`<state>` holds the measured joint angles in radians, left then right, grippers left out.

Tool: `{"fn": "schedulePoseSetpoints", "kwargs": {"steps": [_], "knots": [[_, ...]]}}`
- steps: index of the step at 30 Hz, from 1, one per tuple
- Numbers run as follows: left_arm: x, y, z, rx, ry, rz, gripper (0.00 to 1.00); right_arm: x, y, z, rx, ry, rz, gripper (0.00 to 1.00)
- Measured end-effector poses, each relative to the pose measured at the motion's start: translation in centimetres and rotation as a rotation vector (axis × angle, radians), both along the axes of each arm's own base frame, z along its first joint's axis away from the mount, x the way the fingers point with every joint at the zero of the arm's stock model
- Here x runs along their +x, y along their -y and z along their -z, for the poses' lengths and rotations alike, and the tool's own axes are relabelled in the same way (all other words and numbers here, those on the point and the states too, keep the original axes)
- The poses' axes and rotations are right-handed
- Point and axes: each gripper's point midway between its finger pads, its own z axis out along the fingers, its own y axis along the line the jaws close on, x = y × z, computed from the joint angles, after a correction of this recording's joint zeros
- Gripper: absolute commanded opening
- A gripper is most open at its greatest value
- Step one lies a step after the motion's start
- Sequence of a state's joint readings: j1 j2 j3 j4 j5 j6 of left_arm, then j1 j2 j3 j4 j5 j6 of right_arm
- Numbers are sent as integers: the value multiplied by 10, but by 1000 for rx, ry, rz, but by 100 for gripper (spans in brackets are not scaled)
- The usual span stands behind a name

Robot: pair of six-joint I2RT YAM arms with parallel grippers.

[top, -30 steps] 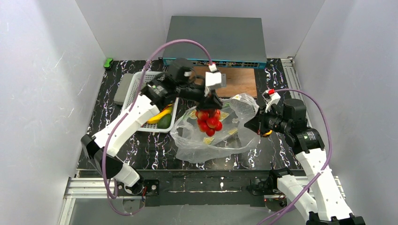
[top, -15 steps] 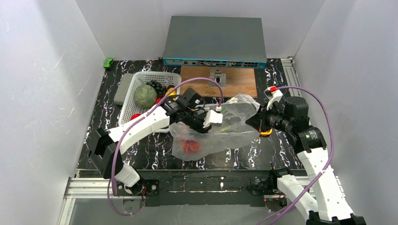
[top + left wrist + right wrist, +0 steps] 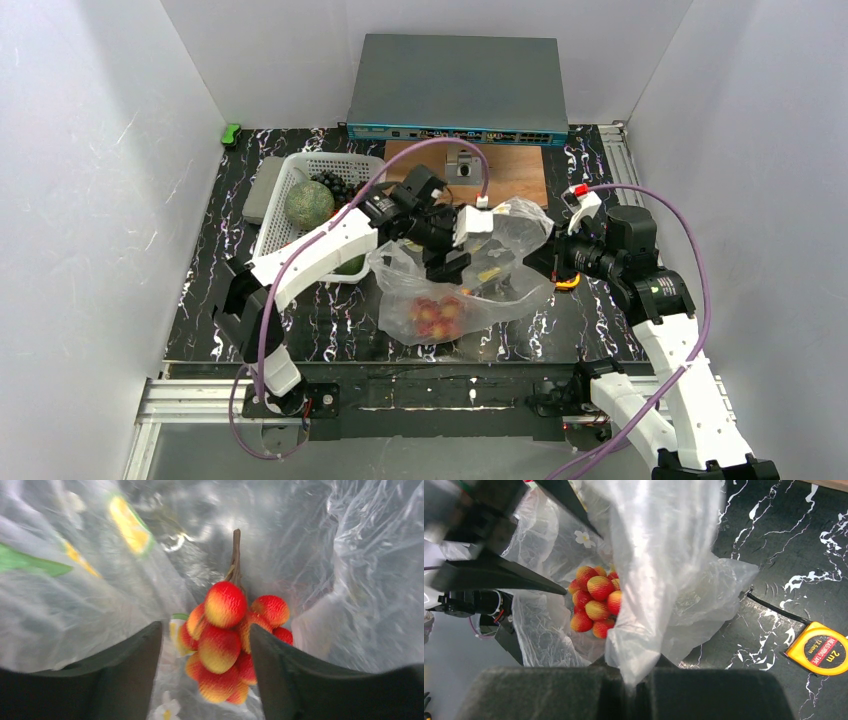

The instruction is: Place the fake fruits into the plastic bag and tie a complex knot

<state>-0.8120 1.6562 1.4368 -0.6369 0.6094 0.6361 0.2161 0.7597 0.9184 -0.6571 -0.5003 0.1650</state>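
While the cluster (image 3: 222, 630) lies at the bottom of the bag (image 3: 505, 290), the left gripper (image 3: 447, 268) hangs just above it inside the mouth, jaws wide and gripping nothing. The right gripper (image 3: 629, 675) is clamped tight on a fold of the bag's rim and holds that side up, which we judge is what props the mouth open.

We take the bag to be the hard part. It looks thin, limp and slick, with no shape of its own; if the rim is let go, it will likely sag over the fruit. We would hold it only at the rim, gathering several layers into one pinch, since a single film may slide out or tear. For the knot, we think both sides need bunching into cords first.

The cluster seems light and hollow, its bumpy balls apt to roll out of a pinch; the brown stem at its end is the surer hold. More fruit sits in the basket (image 3: 300, 165) to the left of the bag. One is a green ball (image 3: 309, 203), wide and smooth, which we think wants fully spread jaws across its middle. The other is dark grapes (image 3: 335, 185), knobbly and better pinched at the top of the bunch. A tape measure (image 3: 819, 650) lies on the table (image 3: 300, 320) just beside the bag and is no part of the job.
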Motion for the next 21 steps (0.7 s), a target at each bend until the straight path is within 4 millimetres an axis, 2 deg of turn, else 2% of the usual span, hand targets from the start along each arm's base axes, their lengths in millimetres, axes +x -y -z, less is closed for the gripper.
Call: {"fn": "schedulePoseSetpoints", "kwargs": {"steps": [3,7,9,11,12,14,16,18,20,21], "knots": [[11,20,-44,-111,25,-40,93,0,0,0,-1,1,-6,1],[17,34,-113,-270,50,-90,95,-1,-1,0,0,3,-12,1],[18,31,-145,-346,41,-123,96,-1,-1,0,1,3,-15,1],[25,15,-171,-405,15,-188,95,-2,-2,0,2,4,-21,1],[31,3,-179,-421,8,-229,95,-2,-2,-1,2,6,-22,1],[55,-35,-195,-449,-5,-365,94,-2,-2,-1,2,7,-25,1],[80,-84,-199,-457,1,-527,94,-3,-2,-1,1,8,-27,1],[96,-145,-185,-421,1,-720,94,-4,-2,0,-1,9,-30,1],[103,-207,-160,-348,5,-925,95,-5,-2,0,-2,9,-33,1],[103,-228,-149,-312,6,-995,94,-6,-2,0,-3,7,-34,1]]}}
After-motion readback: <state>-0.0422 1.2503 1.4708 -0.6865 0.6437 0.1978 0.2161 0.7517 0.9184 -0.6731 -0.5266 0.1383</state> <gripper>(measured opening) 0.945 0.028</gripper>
